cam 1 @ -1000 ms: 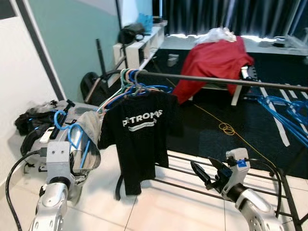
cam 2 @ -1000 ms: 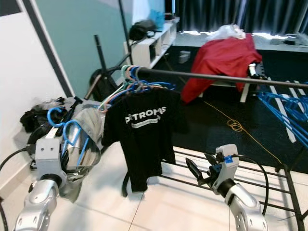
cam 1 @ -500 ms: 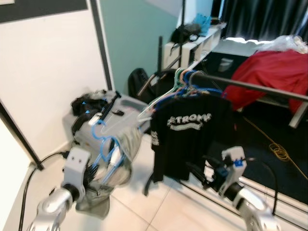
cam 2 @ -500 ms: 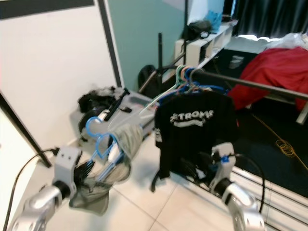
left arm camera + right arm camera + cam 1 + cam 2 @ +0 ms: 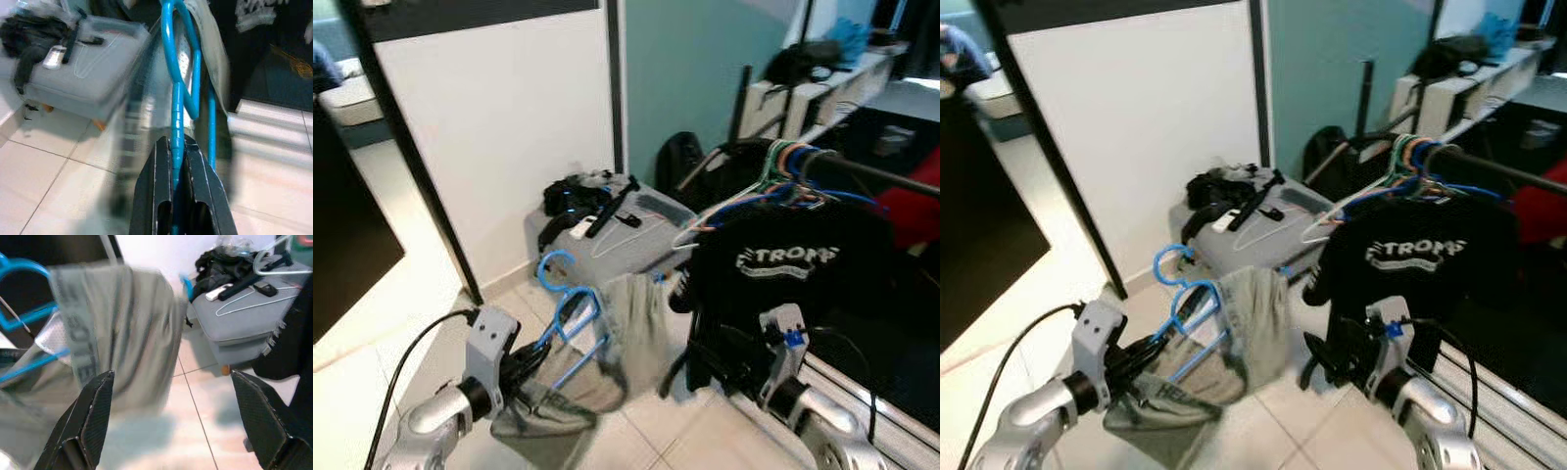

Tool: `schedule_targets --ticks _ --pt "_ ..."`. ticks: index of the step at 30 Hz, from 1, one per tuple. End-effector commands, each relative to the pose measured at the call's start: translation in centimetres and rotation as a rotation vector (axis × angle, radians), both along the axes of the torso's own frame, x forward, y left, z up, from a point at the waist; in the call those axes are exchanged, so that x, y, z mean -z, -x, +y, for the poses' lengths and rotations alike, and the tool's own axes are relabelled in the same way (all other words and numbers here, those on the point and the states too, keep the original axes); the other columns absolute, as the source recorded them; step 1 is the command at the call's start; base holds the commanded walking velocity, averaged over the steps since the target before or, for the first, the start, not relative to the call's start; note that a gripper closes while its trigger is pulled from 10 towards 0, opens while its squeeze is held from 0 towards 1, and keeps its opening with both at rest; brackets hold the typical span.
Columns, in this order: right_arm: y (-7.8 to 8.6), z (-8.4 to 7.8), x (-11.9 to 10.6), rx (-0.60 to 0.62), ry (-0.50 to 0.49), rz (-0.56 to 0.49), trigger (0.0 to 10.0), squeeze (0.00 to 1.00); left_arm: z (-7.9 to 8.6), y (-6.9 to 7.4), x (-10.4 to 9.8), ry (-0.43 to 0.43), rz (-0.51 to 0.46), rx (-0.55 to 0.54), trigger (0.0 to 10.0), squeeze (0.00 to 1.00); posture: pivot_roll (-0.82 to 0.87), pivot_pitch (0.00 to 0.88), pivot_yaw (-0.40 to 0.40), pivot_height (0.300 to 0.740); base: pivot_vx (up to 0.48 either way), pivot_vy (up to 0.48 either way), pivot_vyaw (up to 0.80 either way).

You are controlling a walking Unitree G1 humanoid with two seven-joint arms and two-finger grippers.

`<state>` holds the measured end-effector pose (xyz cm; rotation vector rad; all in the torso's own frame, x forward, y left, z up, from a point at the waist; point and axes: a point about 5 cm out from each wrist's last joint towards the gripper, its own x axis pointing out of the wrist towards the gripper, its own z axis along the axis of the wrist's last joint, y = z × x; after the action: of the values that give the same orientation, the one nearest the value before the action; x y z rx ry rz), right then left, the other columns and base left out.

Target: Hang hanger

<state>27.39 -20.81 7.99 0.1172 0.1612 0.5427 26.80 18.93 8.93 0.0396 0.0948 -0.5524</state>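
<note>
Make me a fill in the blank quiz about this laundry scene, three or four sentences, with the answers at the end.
1. The left gripper is shut on a hanger coloured ____.
2. The garment draped on that hanger is ____ in colour.
3. The T-shirt hanging on the rail is ____.
4. The right gripper's fingers stand ____.

Missing words: blue; grey; black; open

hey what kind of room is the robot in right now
Probably a home bedroom or laundry corner: a clothes rail crowded with hangers and a black T-shirt, a grey padded seat on the tiled floor.
</note>
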Motion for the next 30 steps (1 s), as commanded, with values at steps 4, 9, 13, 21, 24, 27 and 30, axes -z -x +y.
schedule_targets --ticks 4,9,13,21,24,27,30 --pt "0.1 0.3 0.3 -0.017 -0.013 0.017 10.0 0.00 0.9 0.0 0.2 0.032 0.023 -0.022 10.0 0.00 -0.05 0.000 -0.012 0.740 0.000 0.000 0.80" --pt "0.2 0.4 0.3 -0.033 -0.018 0.021 10.0 0.00 0.9 0.0 0.2 0.041 0.025 -0.016 10.0 0.00 -0.04 0.000 -0.018 0.740 0.000 0.000 0.80" --pt "0.3 0.7 0.3 -0.062 -0.020 0.026 10.0 0.00 0.8 -0.1 0.3 0.046 0.032 -0.004 10.0 0.00 -0.04 0.000 -0.020 0.740 0.000 0.000 0.80" --pt "-0.8 2.9 -1.2 -0.150 -0.065 -0.032 10.0 0.00 0.9 -0.2 -0.4 0.035 -0.004 0.006 10.0 0.00 -0.02 0.000 -0.029 0.740 0.000 0.000 0.80" --pt "-1.2 5.3 -2.6 -0.253 -0.061 -0.081 10.0 0.00 0.9 -0.5 -1.5 -0.018 -0.057 0.027 10.0 0.00 -0.01 0.000 -0.030 0.740 0.000 0.000 0.80" --pt "-1.3 6.3 -3.3 -0.289 -0.066 -0.106 10.0 0.00 0.9 -0.7 -2.2 -0.031 -0.079 0.041 10.0 0.00 -0.01 0.000 -0.036 0.740 0.000 0.000 0.80" --pt "-1.5 8.7 -5.1 -0.378 -0.078 -0.171 10.0 0.00 0.8 -1.4 -4.7 -0.040 -0.150 0.077 10.0 0.00 0.00 0.000 -0.036 0.740 0.000 0.000 0.80"
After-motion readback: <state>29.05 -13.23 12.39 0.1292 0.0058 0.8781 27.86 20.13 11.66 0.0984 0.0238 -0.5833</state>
